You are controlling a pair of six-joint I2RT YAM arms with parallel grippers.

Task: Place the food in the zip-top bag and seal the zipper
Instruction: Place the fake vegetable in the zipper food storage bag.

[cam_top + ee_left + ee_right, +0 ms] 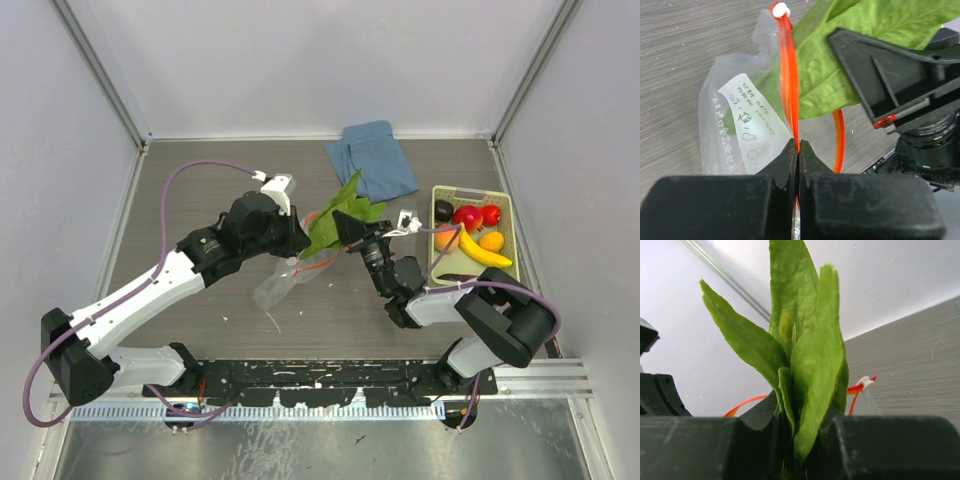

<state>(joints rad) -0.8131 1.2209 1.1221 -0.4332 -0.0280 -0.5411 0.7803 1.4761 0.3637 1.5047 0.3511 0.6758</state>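
My left gripper (798, 147) is shut on the orange-red zipper (789, 75) and holds the mouth of the clear zip-top bag (735, 125) up off the table. The white slider (780, 9) sits at the strip's far end. My right gripper (800, 440) is shut on the stem end of the green leafy vegetable (810, 340), right at the bag's mouth. One leaf (840, 65) crosses behind the strip and shows through the plastic. From above, the vegetable (335, 215) lies between both grippers, and the bag (283, 287) hangs below them.
The pale slatted basket (505, 215) at the right holds a banana (483, 252), red fruits (468, 216), an eggplant (443, 209) and orange and peach fruits. A folded blue cloth (372, 160) lies at the back. Walls close in on three sides.
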